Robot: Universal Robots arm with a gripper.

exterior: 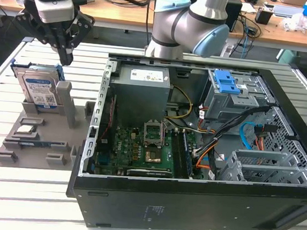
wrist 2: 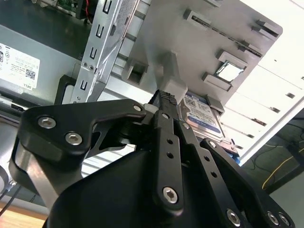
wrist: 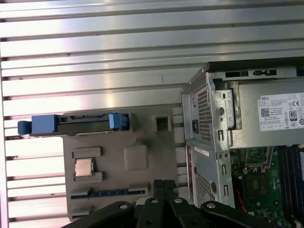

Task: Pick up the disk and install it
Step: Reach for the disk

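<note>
Disk: silver drive with a blue-and-white label and blue carrier. It stands on edge in a slot at the far end of the grey holder, on the desk at the exterior view's left, just beside the open computer case.

Tool: fingers pressed together, holding nothing. It hangs close above the disk's right end, beside the holder's upright post, and is not touching the disk.

Step, as judged: the pick-up approach, with no grasp made and installing not begun. A grasp calls for the fingers to spread and straddle the disk's top edge.

Views:
- The exterior view gives the label face and the drive cage inside the case.
- The first wrist view gives the disk edge-on between its blue carrier ends, with a small chip nearby.
- The second wrist view gives the shut fingertips before the post.
</note>
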